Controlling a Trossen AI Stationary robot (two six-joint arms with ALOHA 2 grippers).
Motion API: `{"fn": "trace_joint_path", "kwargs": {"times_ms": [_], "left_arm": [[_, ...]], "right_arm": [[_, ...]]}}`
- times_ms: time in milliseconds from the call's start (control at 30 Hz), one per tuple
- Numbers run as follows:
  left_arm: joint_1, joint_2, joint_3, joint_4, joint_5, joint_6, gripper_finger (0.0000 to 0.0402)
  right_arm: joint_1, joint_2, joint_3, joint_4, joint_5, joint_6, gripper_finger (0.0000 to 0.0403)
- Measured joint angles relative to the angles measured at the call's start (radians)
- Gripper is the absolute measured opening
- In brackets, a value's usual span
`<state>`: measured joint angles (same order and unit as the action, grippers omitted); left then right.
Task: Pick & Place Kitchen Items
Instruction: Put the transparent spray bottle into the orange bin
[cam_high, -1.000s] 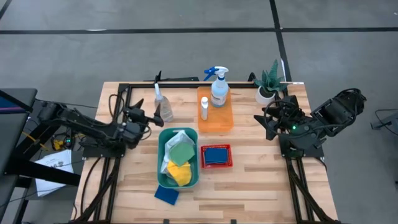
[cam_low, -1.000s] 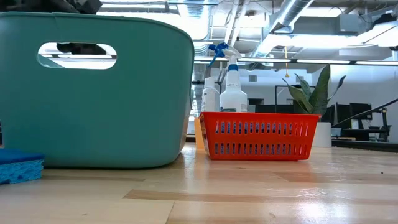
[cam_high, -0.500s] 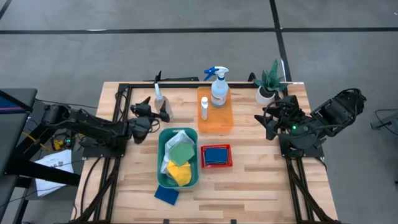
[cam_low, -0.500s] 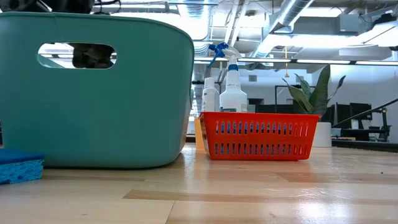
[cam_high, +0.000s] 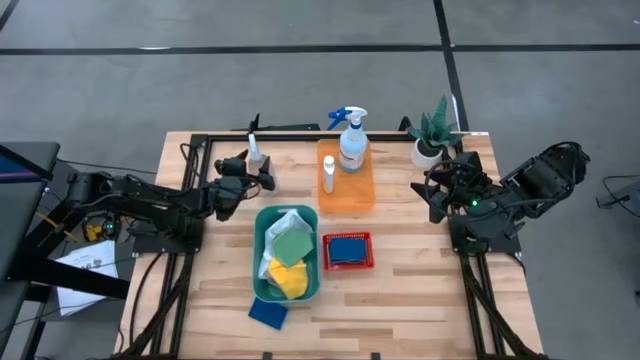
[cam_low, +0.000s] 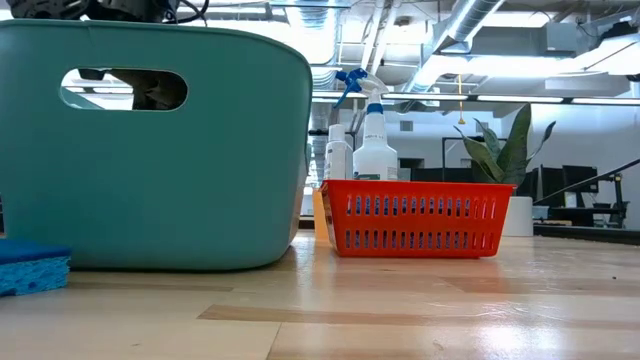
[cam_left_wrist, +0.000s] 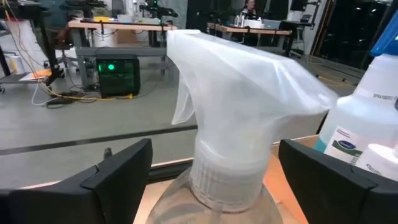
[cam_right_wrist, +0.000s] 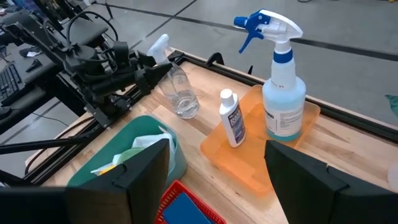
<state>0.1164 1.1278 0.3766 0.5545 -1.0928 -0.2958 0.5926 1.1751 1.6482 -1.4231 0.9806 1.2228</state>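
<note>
My open left gripper (cam_left_wrist: 211, 180) straddles the clear white-trigger spray bottle (cam_left_wrist: 239, 118), ungripped; next: close squarely on its neck, then lift.

In the low view the teal bin (cam_low: 150, 150) hides most of the table behind it. The left wrist view cuts off the clear bottle (cam_left_wrist: 230, 186) below its neck, and whether the fingers (cam_left_wrist: 124, 171) touch it is perhaps unclear.

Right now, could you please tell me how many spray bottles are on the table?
2. The blue-trigger spray bottle stands on the orange tray. The clear spray bottle with a white trigger stands on the bare wood left of the tray, between the open left tool's fingers. None looks hidden.
</note>
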Motion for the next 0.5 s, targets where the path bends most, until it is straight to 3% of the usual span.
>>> {"fn": "trace_joint_path", "kwargs": {"times_ms": [500], "left_arm": [[0.02, 0.0, 0.0, 0.0, 0.047, -0.001, 0.0269]], "right_arm": [[0.0, 0.001, 0.0, -0.006, 0.0, 0.008, 0.0255]]}}
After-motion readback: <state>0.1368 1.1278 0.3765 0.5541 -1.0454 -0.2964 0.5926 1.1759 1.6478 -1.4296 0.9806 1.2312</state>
